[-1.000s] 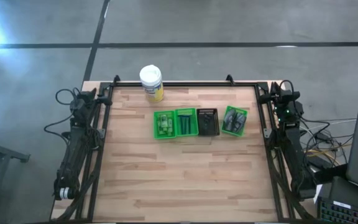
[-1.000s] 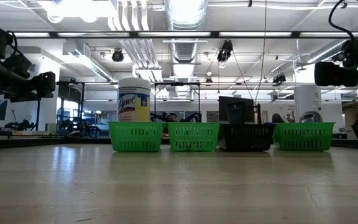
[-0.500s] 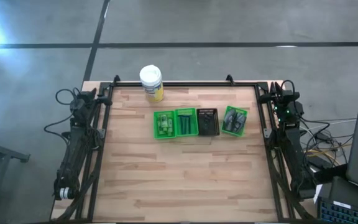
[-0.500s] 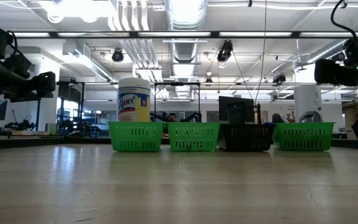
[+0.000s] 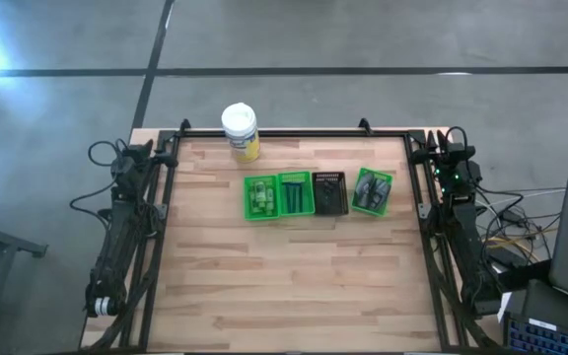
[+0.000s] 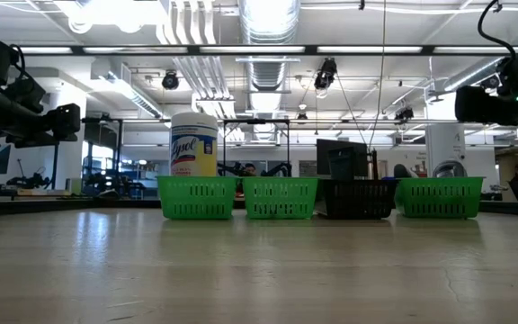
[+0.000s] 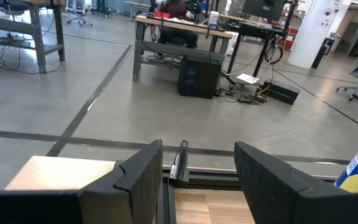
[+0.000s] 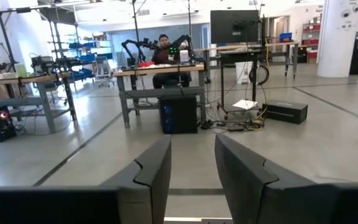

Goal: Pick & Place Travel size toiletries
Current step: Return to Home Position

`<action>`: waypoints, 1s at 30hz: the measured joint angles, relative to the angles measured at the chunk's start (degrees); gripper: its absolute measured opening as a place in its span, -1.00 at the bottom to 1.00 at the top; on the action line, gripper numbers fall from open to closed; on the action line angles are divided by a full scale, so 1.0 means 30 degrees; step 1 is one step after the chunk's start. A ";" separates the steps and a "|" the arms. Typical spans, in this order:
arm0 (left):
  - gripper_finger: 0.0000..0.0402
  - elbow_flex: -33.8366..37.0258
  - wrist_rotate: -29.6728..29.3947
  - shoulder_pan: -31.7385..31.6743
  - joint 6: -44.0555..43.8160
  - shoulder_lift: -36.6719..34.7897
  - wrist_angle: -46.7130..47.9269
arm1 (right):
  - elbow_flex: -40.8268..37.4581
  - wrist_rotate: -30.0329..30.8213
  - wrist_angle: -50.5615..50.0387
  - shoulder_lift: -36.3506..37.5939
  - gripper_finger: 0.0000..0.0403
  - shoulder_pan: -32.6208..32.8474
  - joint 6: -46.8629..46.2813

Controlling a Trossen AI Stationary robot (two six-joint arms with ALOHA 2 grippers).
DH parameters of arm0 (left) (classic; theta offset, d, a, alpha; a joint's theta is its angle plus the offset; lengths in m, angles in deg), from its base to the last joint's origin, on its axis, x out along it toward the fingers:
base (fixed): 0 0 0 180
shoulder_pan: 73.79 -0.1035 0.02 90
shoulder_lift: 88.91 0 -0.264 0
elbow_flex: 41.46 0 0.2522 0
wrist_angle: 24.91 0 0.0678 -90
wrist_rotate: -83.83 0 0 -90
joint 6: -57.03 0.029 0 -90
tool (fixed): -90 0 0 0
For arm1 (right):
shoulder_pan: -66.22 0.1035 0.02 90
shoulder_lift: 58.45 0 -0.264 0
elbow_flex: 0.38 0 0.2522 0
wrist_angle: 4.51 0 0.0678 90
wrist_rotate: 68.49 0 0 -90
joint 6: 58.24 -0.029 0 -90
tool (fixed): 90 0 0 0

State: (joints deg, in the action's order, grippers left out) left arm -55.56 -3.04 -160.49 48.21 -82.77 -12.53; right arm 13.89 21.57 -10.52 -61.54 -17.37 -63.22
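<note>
The travel size toiletries lie in small trays that stand in a row across the table's far middle. Bright green little bottles fill the left green tray. Thin dark sticks lie in the second green tray. Dark grey tubes are in the right green tray. Between them stands a black tray. My left gripper is folded back at the table's far left corner, open and holding nothing. My right gripper is at the far right corner, its fingers apart with nothing between them.
A big white-lidded jar with a yellow label stands at the far edge, left of the middle. The wooden table has a dark frame rail along its far edge. Cables and equipment lie off the right side.
</note>
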 joint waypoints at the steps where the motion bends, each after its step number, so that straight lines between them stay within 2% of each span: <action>1: 0.02 0.0000 0.0001 0.0000 0.0000 0.0004 -0.0003 | 0.0000 0.0000 0.0000 0.0000 -0.39 0.0000 0.0000; 30: 0.02 0.0000 -0.0002 0.0000 0.0000 0.0002 -0.0003 | 0.0007 0.0007 -0.0007 0.0000 -0.03 -0.0007 0.0007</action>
State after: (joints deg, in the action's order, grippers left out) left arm -55.56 -3.05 -160.49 48.21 -82.76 -12.54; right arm 13.91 21.59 -10.54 -61.54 -17.40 -63.19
